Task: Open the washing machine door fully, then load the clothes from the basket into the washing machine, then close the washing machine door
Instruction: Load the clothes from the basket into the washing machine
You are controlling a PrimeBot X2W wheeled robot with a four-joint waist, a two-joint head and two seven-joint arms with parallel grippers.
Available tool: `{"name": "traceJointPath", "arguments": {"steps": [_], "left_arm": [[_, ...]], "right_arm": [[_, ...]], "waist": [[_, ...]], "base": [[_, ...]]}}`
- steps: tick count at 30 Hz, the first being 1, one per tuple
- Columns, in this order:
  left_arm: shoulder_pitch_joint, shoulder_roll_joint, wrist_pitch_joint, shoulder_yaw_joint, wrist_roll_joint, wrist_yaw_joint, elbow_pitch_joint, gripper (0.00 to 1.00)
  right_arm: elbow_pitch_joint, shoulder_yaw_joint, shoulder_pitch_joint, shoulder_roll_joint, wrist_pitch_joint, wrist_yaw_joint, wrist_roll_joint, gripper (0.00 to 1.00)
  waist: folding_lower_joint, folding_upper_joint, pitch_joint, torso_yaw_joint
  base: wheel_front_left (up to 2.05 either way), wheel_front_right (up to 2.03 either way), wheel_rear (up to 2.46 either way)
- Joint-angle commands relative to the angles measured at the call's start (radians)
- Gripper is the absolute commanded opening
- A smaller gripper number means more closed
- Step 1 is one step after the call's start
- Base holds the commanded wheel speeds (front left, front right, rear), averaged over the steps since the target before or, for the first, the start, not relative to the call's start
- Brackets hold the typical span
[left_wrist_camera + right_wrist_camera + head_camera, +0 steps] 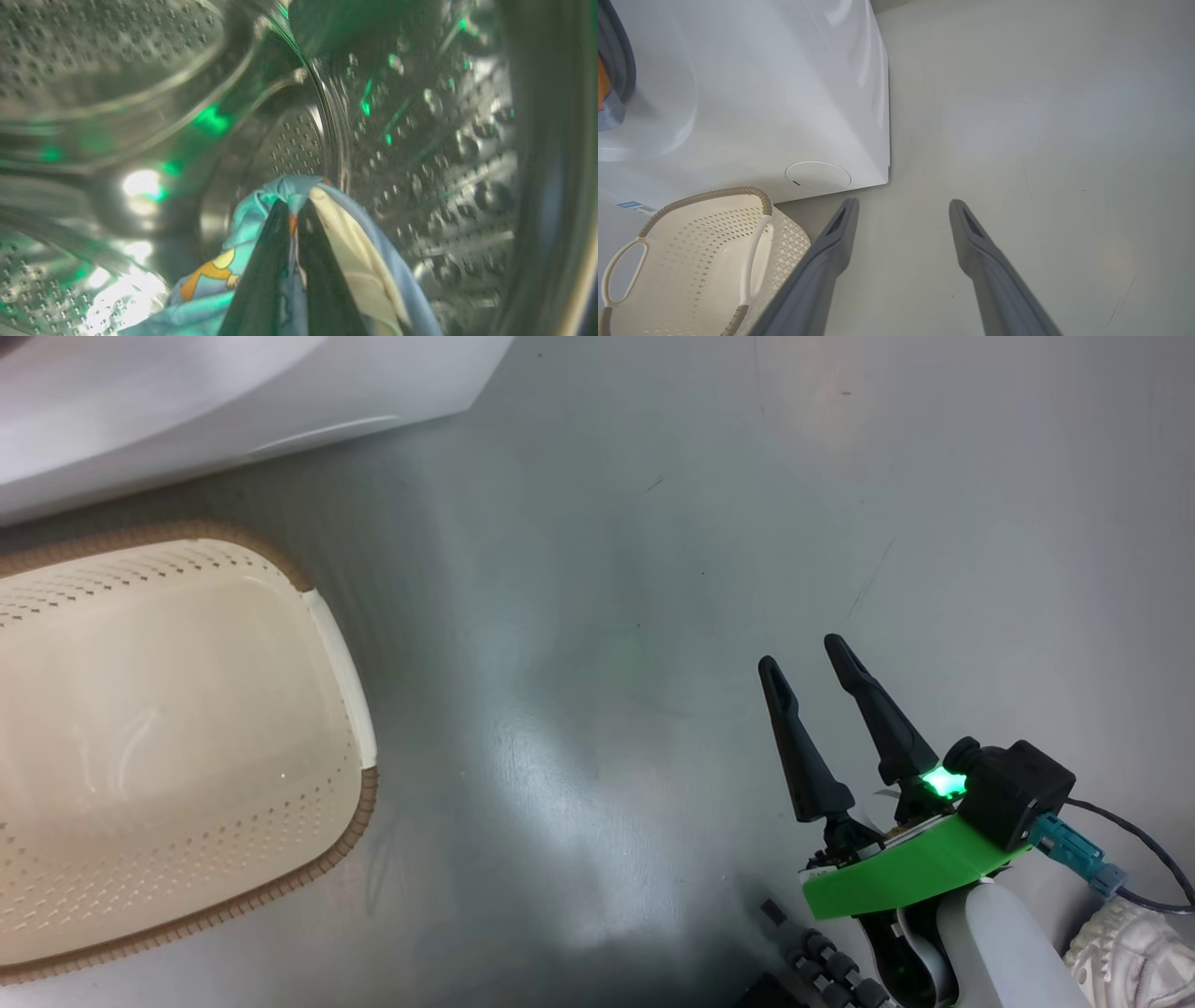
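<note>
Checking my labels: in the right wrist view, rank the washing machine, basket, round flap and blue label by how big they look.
Largest to smallest:
washing machine
basket
round flap
blue label
The basket is nearer the camera and cut off, so that is apparent only.

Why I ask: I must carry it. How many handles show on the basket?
2. One handle on the basket's left end, the other on the end beside the right claw. Its near rim is cropped, so more could hide.
</note>
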Motion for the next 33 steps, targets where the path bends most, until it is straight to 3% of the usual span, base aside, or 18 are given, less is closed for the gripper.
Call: {"name": "traceJointPath", "arguments": {"steps": [1, 3, 4, 5, 17, 33], "left_arm": [[0.027, 0.037, -0.002, 0.023, 0.007, -0.002, -0.011, 0.00], [0.041, 0.035, -0.002, 0.032, 0.010, -0.002, 0.002, 0.00], [0.050, 0.028, -0.002, 0.038, 0.001, -0.002, 0.026, 0.38], [0.050, 0.025, -0.002, 0.039, -0.001, -0.002, 0.034, 1.00], [0.066, -0.009, -0.002, 0.033, -0.039, -0.002, 0.161, 1.00], [0.199, -0.082, -0.002, 0.033, -0.082, -0.002, 0.124, 1.00]], "right_arm": [[-0.014, 0.024, 0.015, -0.002, -0.005, 0.002, 0.005, 1.00], [-0.012, 0.023, 0.013, -0.002, -0.005, 0.002, 0.003, 1.00], [-0.011, 0.021, 0.014, -0.002, -0.005, 0.002, 0.003, 1.00], [-0.010, 0.018, 0.014, -0.002, -0.005, 0.002, 0.001, 1.00], [0.004, -0.009, -0.002, -0.002, -0.005, 0.002, -0.016, 1.00], [0.038, -0.046, -0.027, -0.002, -0.005, 0.002, -0.048, 1.00]], "waist": [[0.0000, 0.0000, -0.003, 0.001], [0.0000, 0.0000, -0.006, 0.004], [0.0000, 0.0000, -0.009, 0.007], [0.0000, 0.0000, -0.010, 0.009], [0.0000, 0.0000, -0.045, 0.057], [0.0000, 0.0000, -0.126, 0.150]], "base": [[0.00, 0.00, 0.00], [0.00, 0.00, 0.00], [0.00, 0.00, 0.00], [0.00, 0.00, 0.00], [0.00, 0.00, 0.00], [0.00, 0.00, 0.00]]}}
